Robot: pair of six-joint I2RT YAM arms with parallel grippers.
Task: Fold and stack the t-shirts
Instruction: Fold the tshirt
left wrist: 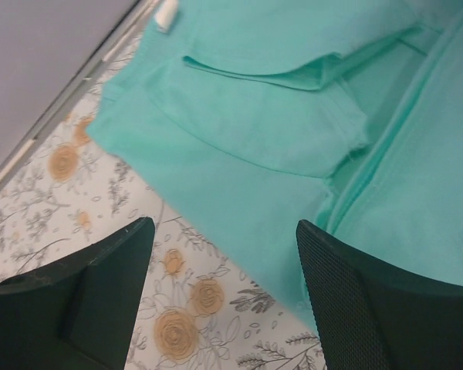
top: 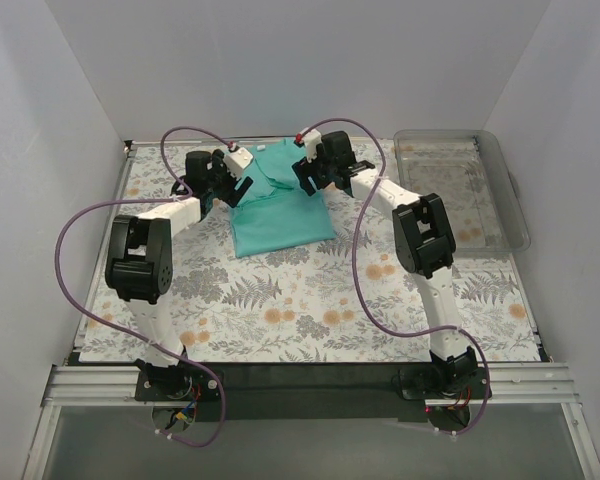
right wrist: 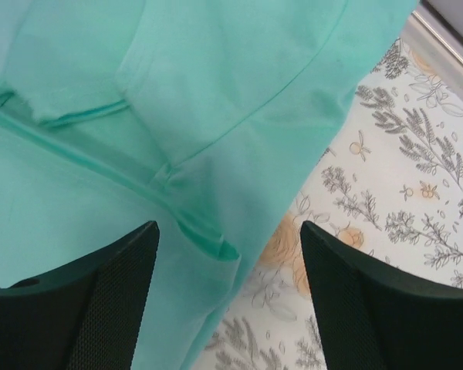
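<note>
Hovering over the t-shirt (top: 280, 215), left gripper (left wrist: 224, 231) and right gripper (right wrist: 230, 231) stood open, empty; each needed a square edge pinch

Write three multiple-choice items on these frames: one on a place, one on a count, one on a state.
1. Where on the table does the clear bin stand?
A. near left corner
B. far right side
C. on top of the shirt

2. How many t-shirts are in view?
A. one
B. two
C. three

3. How do the left gripper and right gripper stand?
A. both shut on cloth
B. left open, right shut
C. both open above the shirt

Answers:
1 B: the top view shows it along the table's right edge, in the far half.
2 A: only one teal garment shows in any view.
3 C: each wrist view shows the fingers apart with nothing pinched between them.
</note>
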